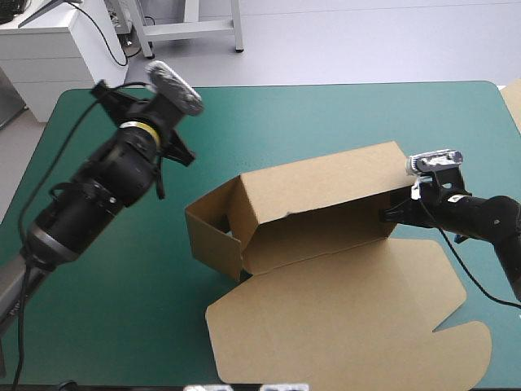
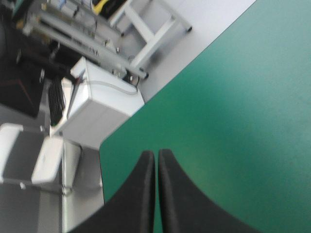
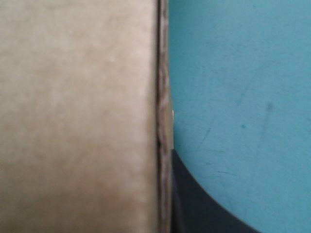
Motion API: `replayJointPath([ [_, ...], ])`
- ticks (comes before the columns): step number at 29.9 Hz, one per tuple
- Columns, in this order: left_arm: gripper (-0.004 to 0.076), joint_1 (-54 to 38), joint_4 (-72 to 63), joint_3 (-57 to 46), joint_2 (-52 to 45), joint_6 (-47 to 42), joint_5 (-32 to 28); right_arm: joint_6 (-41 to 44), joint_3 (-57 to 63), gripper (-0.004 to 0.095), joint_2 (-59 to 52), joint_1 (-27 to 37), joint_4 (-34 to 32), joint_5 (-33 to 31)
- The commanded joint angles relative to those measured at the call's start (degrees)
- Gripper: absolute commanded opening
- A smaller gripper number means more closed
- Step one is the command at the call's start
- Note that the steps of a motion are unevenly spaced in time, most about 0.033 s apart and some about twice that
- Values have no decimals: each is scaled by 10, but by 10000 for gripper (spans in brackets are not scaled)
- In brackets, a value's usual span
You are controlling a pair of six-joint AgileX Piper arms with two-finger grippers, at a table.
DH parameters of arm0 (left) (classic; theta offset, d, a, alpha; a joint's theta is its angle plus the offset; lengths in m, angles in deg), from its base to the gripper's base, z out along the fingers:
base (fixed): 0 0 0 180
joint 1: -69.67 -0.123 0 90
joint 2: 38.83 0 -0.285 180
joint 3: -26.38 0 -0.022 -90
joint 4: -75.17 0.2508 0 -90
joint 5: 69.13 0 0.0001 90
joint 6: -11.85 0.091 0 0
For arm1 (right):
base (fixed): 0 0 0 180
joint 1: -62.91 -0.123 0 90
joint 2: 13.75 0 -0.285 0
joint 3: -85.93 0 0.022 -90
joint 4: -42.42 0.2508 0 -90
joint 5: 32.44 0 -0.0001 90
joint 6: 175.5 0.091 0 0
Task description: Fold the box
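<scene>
Right now my right tool [image 1: 391,213] is pinched nearly closed on the end wall of the box [image 1: 317,204], centre-right of the frame, board edge between the fingers [image 3: 194,208]. The box stands mid-frame on the surface [image 1: 98,326], walls up, lid [image 1: 342,318] flat toward the lower right. My left tool [image 2: 156,153], closed and empty, hangs raised at upper left, well apart. With nothing bracing the other end, a pull could drag the whole box, or the thin edge could slip out.

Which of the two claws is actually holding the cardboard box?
The right claw: it grips the right end of the brown box. The left claw is shut on nothing, raised over bare teal-green cover.
</scene>
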Motion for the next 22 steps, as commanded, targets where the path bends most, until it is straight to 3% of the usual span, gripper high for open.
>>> replayJointPath([
  [1,0,-109,-86,13,-29,6,-22,126,-63,2,-12,-54,-58,-64],
  [5,0,-244,-208,13,-27,6,-5,212,-145,2,12,-100,-117,-146],
  [12,0,-407,-408,13,-14,80,64,265,-252,1,77,-149,-165,-257],
  [16,0,-441,-448,13,-8,84,104,275,-267,1,124,-152,-203,-313],
  [22,-8,-441,-478,13,-5,84,132,275,-267,1,181,-152,-246,-305],
])
